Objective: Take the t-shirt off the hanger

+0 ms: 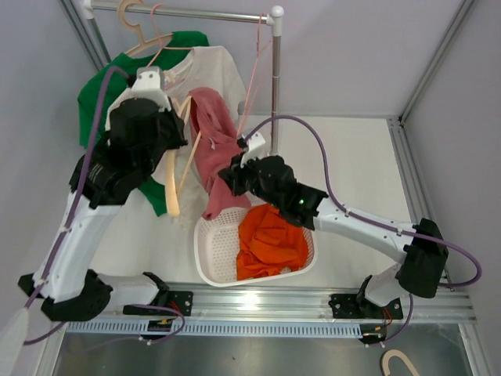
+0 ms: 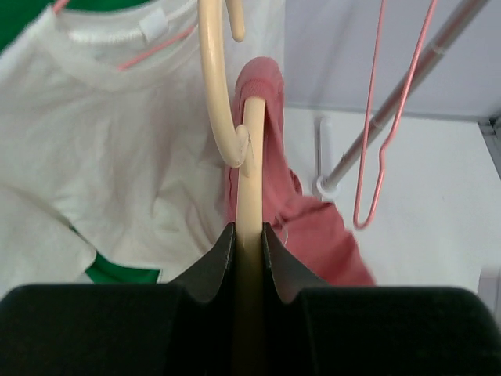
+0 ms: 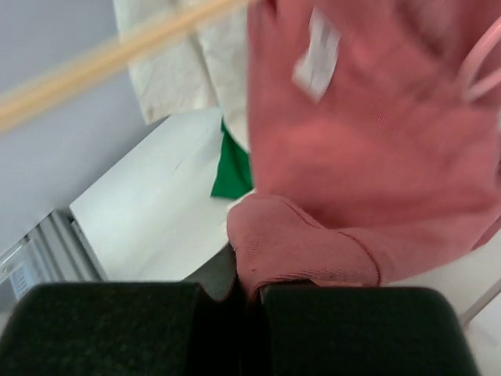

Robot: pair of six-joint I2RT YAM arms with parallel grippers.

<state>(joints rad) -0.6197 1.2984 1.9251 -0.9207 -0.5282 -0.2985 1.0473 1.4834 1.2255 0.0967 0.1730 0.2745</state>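
Note:
A pink-red t-shirt (image 1: pixel 215 149) hangs partly off a cream plastic hanger (image 1: pixel 174 184), draped over its far end (image 2: pixel 254 106). My left gripper (image 2: pixel 249 235) is shut on the hanger's arm (image 2: pixel 249 188) and holds it off the rail. My right gripper (image 3: pixel 246 286) is shut on a fold of the t-shirt (image 3: pixel 313 251) and sits just above the basket in the top view (image 1: pixel 235 176). The shirt's label (image 3: pixel 317 55) faces the right wrist camera.
A white basket (image 1: pixel 207 270) with an orange garment (image 1: pixel 270 239) stands below the shirt. A white t-shirt (image 1: pixel 207 70) and a green one (image 1: pixel 98 102) hang on the rail (image 1: pixel 203 13). An empty pink wire hanger (image 2: pixel 387 117) hangs beside the rack post (image 1: pixel 275 70).

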